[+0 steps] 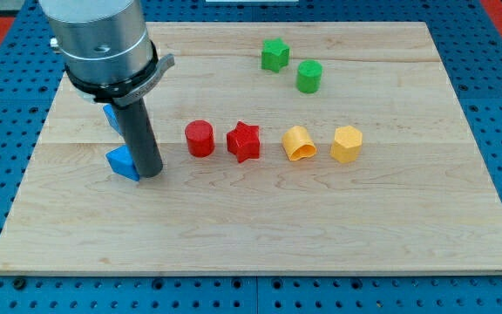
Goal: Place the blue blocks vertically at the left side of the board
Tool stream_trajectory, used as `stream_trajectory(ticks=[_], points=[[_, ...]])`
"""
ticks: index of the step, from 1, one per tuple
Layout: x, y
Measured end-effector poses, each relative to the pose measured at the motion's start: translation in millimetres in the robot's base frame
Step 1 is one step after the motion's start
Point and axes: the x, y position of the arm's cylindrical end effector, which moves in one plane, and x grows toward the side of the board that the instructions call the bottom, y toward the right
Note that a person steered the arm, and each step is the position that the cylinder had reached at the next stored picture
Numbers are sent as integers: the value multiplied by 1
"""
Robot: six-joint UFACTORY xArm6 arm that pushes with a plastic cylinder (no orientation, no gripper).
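Note:
Two blue blocks lie at the board's left. One blue block sits low and touches my rod's left side. The other blue block lies above it, mostly hidden behind the rod and the arm's metal housing; its shape is unclear. My tip rests on the board right beside the lower blue block, on its right. The wooden board fills most of the view.
A red cylinder and a red star lie right of my tip. Two yellow blocks follow further right. Two green blocks sit near the view's top.

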Motion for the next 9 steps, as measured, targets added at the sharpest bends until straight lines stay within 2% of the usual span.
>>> stream_trajectory(ticks=[1,2,3,4,5,6,7,8,9], points=[[0,-42],[10,-46],[22,-89],[-13,-158],[-49,-167],[-121,-105],[-141,-33],[-115,5],[-103,8]])
